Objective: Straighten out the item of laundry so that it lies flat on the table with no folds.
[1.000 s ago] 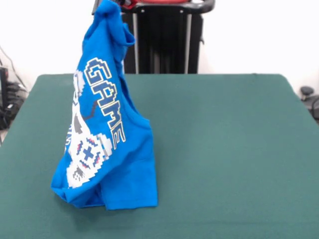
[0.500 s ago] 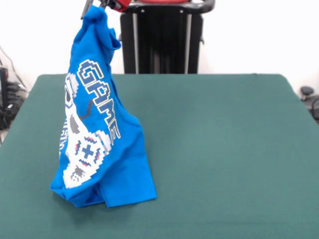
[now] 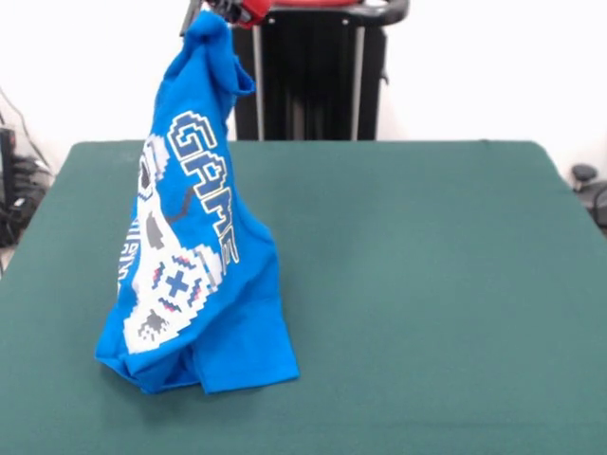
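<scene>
The item of laundry [image 3: 204,256], a bright blue T-shirt, hangs stretched up from its top end. "GAME" lettering and a white controller print run down its front. Its lower part rests bunched and folded on the table [image 3: 427,284] at the near left. My gripper [image 3: 204,11] shows only at the picture's top edge, shut on the shirt's top end, with a bit of red arm beside it. Most of the arm is out of view.
The black pedestal [image 3: 308,76] stands behind the table's far edge. Cables and dark gear [image 3: 14,190] sit off the table's left side, and a dark object [image 3: 588,185] off its right side. The green top extends wide to the right of the shirt.
The shirt's held top swung left half a second ago and has come back right. Its lower part has stayed on the table in the same spot.
</scene>
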Robot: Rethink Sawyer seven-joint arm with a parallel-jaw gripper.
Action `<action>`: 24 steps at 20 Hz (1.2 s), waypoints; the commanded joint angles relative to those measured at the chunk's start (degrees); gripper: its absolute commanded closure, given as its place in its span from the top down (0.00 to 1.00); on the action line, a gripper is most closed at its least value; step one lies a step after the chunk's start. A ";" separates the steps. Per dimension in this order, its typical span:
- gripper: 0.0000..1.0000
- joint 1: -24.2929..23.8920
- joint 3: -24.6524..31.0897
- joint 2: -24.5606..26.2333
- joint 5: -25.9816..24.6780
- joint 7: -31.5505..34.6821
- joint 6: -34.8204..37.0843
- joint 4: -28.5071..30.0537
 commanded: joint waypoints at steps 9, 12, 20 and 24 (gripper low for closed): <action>0.00 4.98 -6.30 19.61 5.29 11.99 -24.67 4.12; 0.00 4.46 -6.58 23.66 5.39 12.63 -28.98 3.81; 0.00 2.86 -6.98 33.34 4.27 12.96 -38.13 2.13; 0.00 2.36 -6.70 38.74 3.92 12.01 -43.62 0.28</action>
